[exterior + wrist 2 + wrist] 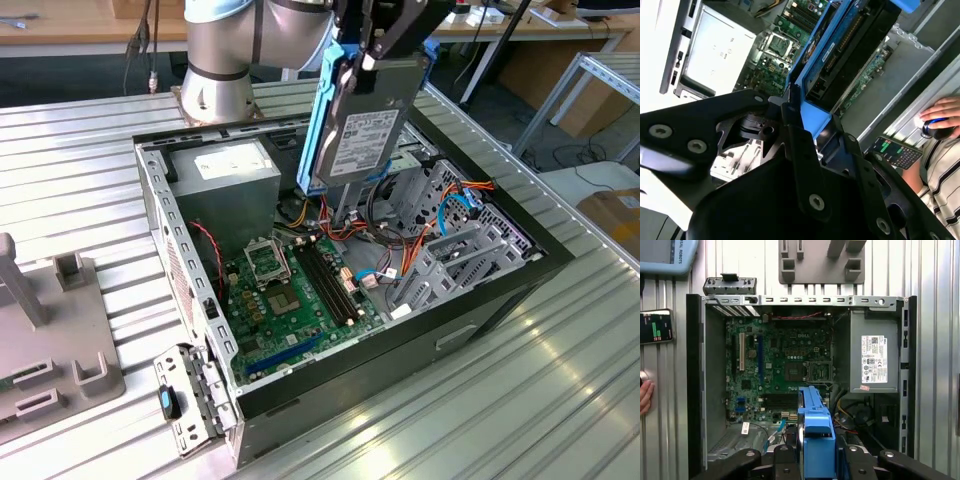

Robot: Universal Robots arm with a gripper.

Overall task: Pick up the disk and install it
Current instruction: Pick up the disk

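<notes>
Ribbed metal table point(480, 410) carries the open computer case point(500, 300). Its circuit board point(300, 290) lies exposed, with the drive cage point(450, 255) along the exterior view's right wall. Over the case hangs the disk point(365, 125) on edge, in its blue frame, pinched between the gripper's point(375, 50) fingers. A wooden desk point(80, 25) stands behind.

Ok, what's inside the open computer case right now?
A green motherboard, a grey power supply, drive cages and coloured cables. The disk, held by the gripper, hangs over the case and covers what lies behind it.
</notes>
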